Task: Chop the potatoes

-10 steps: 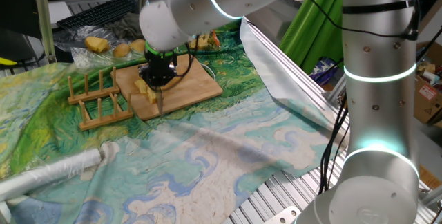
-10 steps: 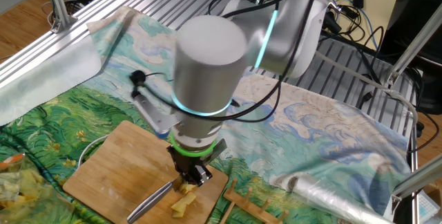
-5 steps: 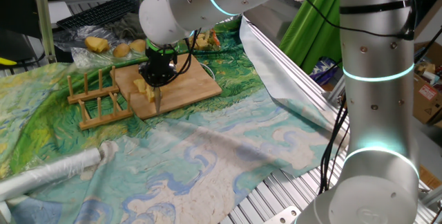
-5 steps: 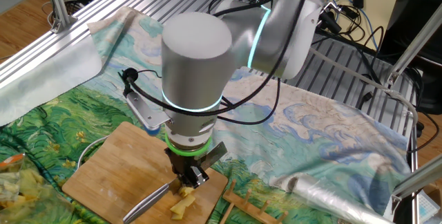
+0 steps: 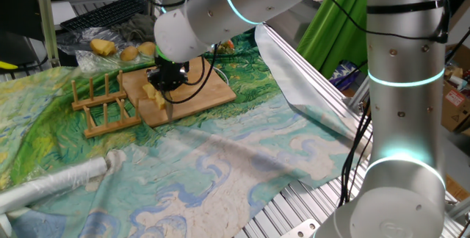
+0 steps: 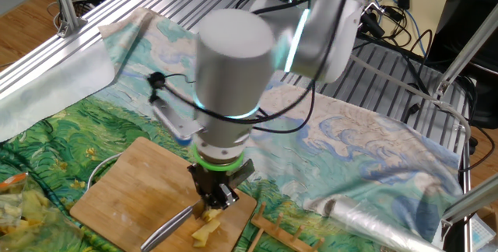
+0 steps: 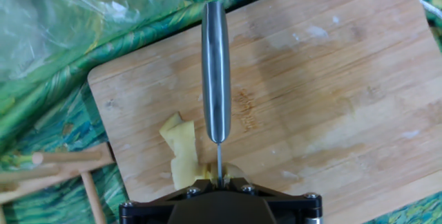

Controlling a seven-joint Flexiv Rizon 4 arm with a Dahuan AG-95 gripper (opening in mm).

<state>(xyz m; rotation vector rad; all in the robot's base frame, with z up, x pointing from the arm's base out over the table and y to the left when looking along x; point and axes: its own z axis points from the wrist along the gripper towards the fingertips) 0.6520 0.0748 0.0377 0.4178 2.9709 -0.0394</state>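
Landmark: rectangular pale wooden chopping board (image 7: 324, 92), lying on a green-and-blue painted-pattern cloth (image 5: 220, 164).

1. Black two-finger gripper (image 7: 219, 182). Hand view: cut off by the lower frame edge; fingertips not separately visible. Jaws drawn nearly together, clamped on the thin blade end of a steel knife (image 7: 215, 72), whose polished handle runs out across the board's middle toward its far long edge. In the other fixed view the knife (image 6: 167, 225) lies low over the board's near corner.

2. Pale-yellow skinless potato pieces (image 7: 181, 151). On the board, at its corner beside the gripper, just left of the blade. One piece is partly hidden under the gripper body; whether the blade touches the flesh cannot be told. One fixed view shows the pieces (image 5: 154, 97) only as a small pale lump, part screened by the arm.

3. Board room: the surface right of the knife is bare wood with faint wet marks, out to the edge.

4. Light wooden dowel rack (image 5: 103, 106). Just off the board's potato-side short edge; only rod ends show in the hand view.

5. Clear plastic bag with yellowish produce (image 5: 121, 47). Beyond the board's far edge; contents unclear through the film.

6. Rolled clear plastic sheet (image 5: 59, 183). Well apart from the board, cut off at the frame edge.
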